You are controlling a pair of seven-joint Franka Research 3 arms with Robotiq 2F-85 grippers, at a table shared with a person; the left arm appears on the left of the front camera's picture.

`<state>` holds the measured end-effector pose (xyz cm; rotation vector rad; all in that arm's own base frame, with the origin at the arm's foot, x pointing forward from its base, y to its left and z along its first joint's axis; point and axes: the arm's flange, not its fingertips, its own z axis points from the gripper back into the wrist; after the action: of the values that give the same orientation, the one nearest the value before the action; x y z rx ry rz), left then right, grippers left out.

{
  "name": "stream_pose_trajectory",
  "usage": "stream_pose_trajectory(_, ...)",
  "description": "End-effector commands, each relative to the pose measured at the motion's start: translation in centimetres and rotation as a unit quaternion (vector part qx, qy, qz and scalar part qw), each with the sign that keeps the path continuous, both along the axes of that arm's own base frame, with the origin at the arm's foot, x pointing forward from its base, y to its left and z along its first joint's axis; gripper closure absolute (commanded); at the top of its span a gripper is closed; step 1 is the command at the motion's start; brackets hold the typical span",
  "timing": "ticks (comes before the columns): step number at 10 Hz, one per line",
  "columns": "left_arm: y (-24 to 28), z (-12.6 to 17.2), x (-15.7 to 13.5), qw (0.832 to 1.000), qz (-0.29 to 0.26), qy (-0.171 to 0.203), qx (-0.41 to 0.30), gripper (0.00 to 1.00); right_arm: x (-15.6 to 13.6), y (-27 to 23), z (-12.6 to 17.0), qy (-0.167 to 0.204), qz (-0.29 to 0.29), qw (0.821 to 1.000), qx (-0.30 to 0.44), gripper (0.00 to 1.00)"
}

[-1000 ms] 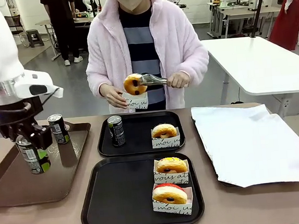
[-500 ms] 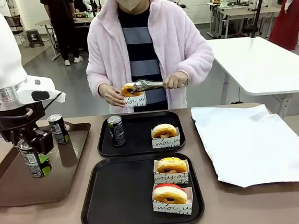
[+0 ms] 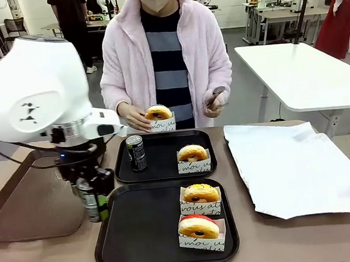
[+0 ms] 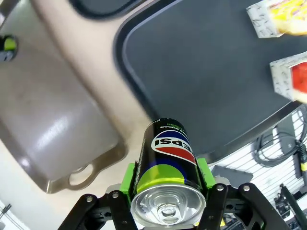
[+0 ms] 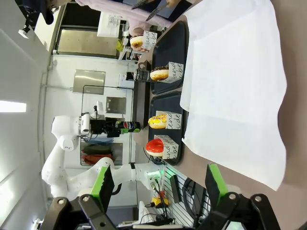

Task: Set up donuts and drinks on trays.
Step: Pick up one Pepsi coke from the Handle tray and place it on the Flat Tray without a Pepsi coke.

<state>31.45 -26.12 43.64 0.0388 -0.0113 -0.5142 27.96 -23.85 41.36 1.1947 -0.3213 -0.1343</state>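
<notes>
At the left rim of the near tray: my left gripper holds a dark can upright, its bottom just above the table beside the tray's edge.
Can in my left wrist view: the can sits between my two green pads, silver top toward the camera, a red, white and blue logo on its side.
Left gripper state: I pinch the can from both sides; the pads press on its wall.
Near tray: black; it holds two boxed donuts on its right side, a yellow-iced donut behind and a red-iced donut in front.
Far tray: black; a second can stands at its left, a glazed donut in a white box at its right.
Person: one hand holds a boxed donut at the far edge of the table; the other hand holds metal tongs.
Brown tray: on my left, beside the near tray.
White paper: covers a tray on my right.
Right gripper: my fingers are spread wide, with nothing between them.
</notes>
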Motion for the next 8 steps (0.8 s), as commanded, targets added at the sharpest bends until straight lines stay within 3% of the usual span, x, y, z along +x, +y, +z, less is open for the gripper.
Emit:
stream_pose_trajectory(1,-3.1,0.3,1.0,1.000,-0.003,0.000,-0.025,0.41,0.0,0.0,0.0,-0.003,-0.001,1.000,0.007,0.00)
stream_pose_trajectory(6,-7.8,-3.0,1.9,0.999,-0.023,0.025,-0.042,0.41,0.0,0.0,0.0,-0.003,-0.001,1.000,0.007,0.00)
stream_pose_trajectory(8,-8.2,-4.9,2.1,0.999,-0.032,0.016,-0.029,0.41,0.0,0.0,0.0,-0.003,-0.001,1.000,0.007,0.00)
